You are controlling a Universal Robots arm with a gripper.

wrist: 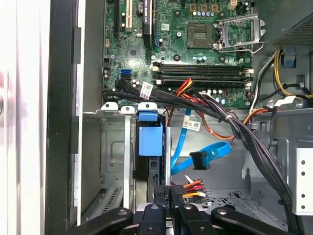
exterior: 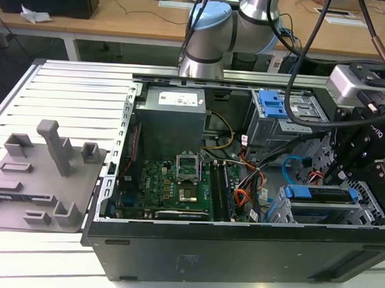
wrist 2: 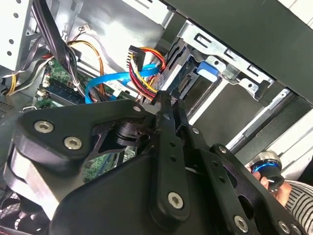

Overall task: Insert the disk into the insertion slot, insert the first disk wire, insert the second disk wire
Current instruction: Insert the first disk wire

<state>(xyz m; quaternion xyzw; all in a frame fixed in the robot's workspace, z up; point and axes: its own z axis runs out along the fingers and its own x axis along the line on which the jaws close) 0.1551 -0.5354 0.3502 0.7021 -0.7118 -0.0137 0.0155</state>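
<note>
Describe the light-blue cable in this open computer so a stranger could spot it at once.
In the open computer case, find the silver drive cage holding the blue-framed disk. Beside it a thin, flat light-blue cable loops across bare metal, ending in a small dark plug. Neighbouring cables are round and black, or the red-yellow-black bundle the tool grips; only this one is flat and blue.

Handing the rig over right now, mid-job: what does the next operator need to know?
The disk sits in the insertion slot: done.
The gripper is shut on the first disk wire, plug at the disk's end; seating cannot be judged.
The second disk wire lies loose beside the slot, dark plug unconnected.
Left: both wires.
</note>
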